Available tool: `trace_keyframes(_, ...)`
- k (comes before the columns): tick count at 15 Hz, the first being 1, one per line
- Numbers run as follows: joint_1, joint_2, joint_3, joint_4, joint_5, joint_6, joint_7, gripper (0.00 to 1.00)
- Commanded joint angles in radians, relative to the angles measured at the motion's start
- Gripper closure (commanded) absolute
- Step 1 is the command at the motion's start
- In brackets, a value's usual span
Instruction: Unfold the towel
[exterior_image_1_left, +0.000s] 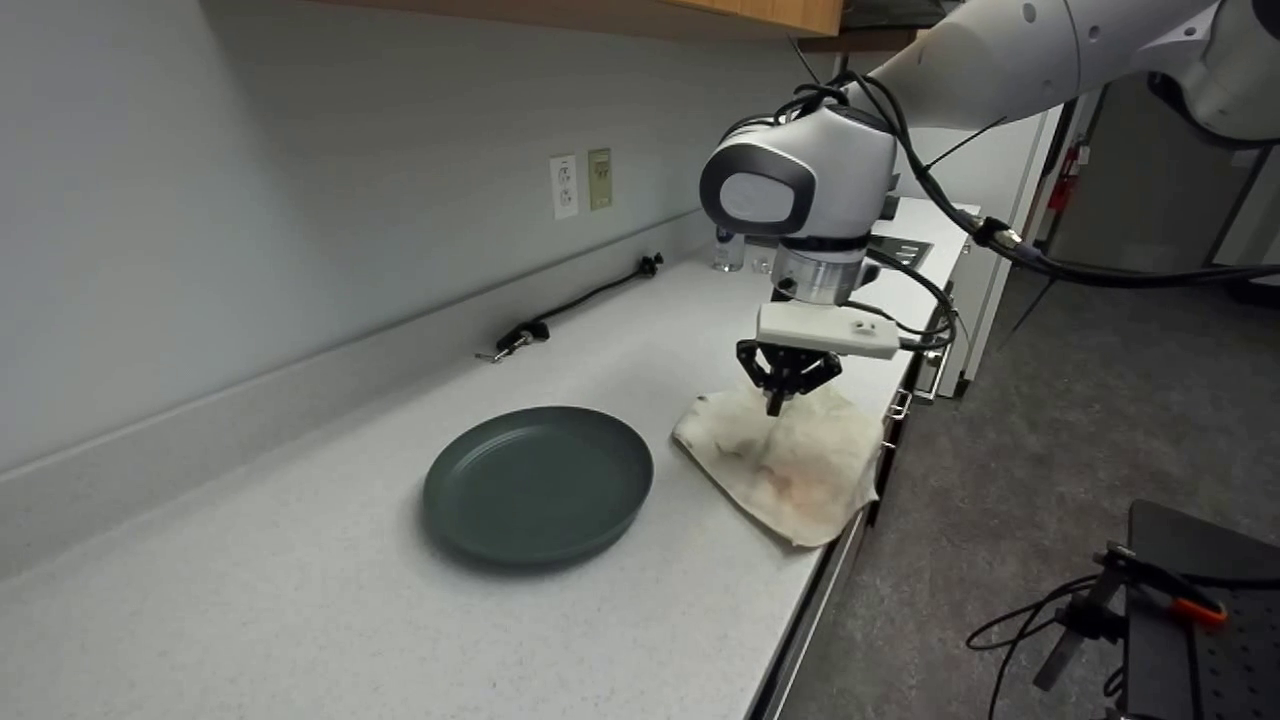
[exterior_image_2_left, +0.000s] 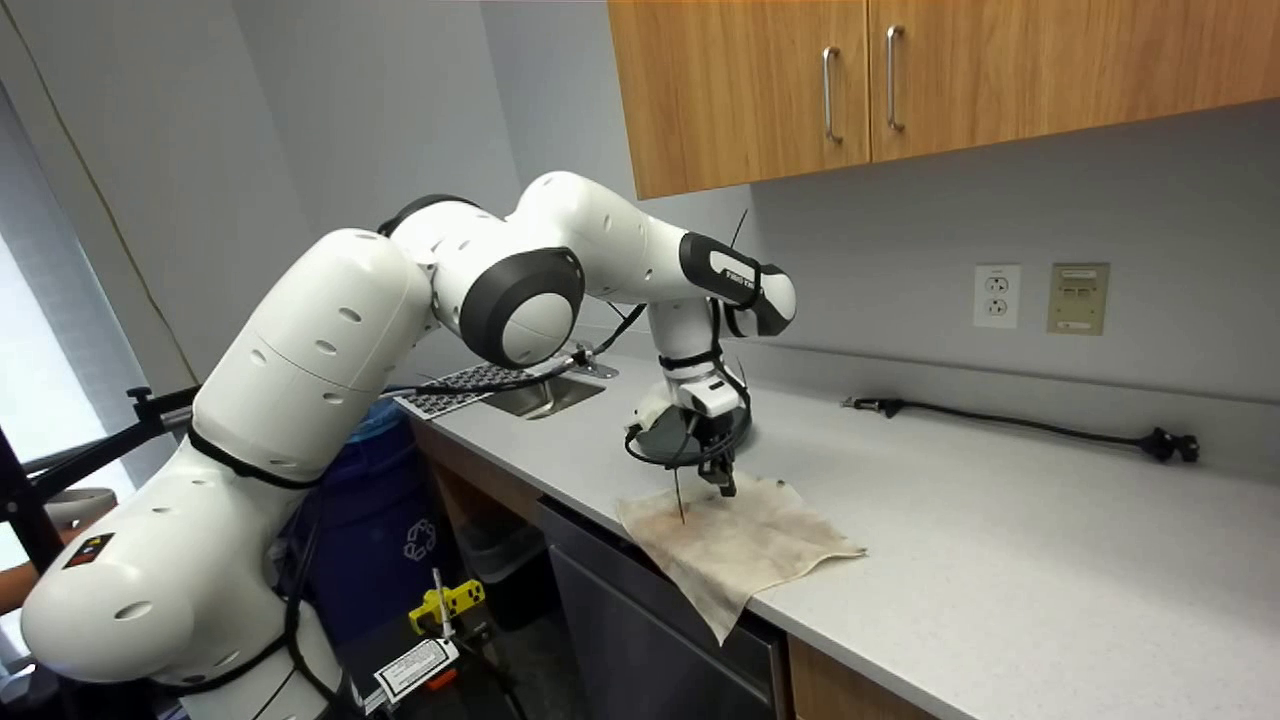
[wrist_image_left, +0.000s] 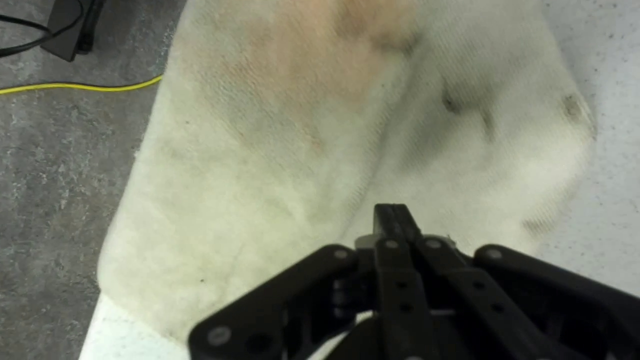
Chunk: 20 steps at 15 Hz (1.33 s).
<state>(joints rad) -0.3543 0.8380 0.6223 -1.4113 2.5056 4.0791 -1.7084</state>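
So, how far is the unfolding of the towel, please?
Done: the towel looks mostly spread on the counter. In hand: the pincer, shut over the cloth, grips nothing visible. Left, probably: smoothing the crease and drawing in the overhanging corner.

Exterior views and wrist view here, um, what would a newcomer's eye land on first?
Probably the big white robot arm, reaching over the pale counter in both exterior views with its black claw shut over the towel. That towel is beige and smudged, one corner drooping past the counter's edge. Apart from it, on the same counter, sits a round dark green plate.
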Motion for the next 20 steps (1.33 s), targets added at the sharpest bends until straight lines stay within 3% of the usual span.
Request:
trace_keyframes(1,0.047,0.058,-0.031,0.113,0.012,0.009,-0.014,1.00)
trace_keyframes(5,0.087,0.106,-0.054,0.174,0.012,0.000,-0.008,1.00)
trace_keyframes(20,0.120,0.267,-0.044,0.411,0.008,0.002,-0.015,1.00)
